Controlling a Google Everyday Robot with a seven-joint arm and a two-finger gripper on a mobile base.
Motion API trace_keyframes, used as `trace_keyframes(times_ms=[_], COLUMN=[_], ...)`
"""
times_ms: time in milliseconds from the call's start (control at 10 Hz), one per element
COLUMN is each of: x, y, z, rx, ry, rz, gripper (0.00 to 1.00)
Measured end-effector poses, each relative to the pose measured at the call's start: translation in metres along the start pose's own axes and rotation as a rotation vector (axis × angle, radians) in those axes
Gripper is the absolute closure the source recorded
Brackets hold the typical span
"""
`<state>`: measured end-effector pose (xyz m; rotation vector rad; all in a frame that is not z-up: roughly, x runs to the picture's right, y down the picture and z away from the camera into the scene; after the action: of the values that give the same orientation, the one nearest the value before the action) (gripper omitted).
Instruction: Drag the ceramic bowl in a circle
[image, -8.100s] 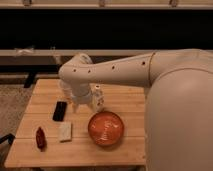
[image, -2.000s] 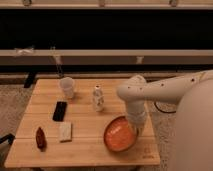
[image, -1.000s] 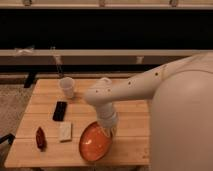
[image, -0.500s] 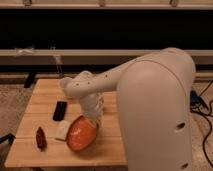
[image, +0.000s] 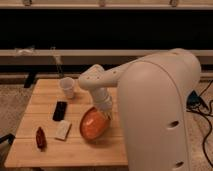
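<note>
The ceramic bowl (image: 93, 125), orange-red, glossy and shallow, sits on the wooden table (image: 45, 98) near its front middle, seemingly tipped a little toward the left. My gripper (image: 106, 114) is at the end of the white arm that reaches down from the right. It is at the bowl's upper right rim, touching or just over it. The arm hides part of the table behind the bowl.
A small white cup (image: 67, 87) stands at the back left. A black flat object (image: 60, 110), a pale rectangular block (image: 63, 130) and a dark red object (image: 40, 138) lie left of the bowl. My white body covers the table's right side.
Over the last seconds the bowl swept from the front right to the left along the front. In the last half second it moved back to the right and slightly away with the gripper.
</note>
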<state>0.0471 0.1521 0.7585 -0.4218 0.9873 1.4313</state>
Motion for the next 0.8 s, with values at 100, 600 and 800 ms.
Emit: trace_keyframes(times_ms=[100, 600, 800], x=[-0.002, 0.019, 0.050], y=[-0.029, -0.113, -0.122], z=[0.008, 0.035, 0.041], rx=[0.022, 0.094, 0.098], ry=[0.006, 0.065, 0.085], rz=[0.033, 0.135, 0.112], gripper=[1.00, 1.00, 1.00])
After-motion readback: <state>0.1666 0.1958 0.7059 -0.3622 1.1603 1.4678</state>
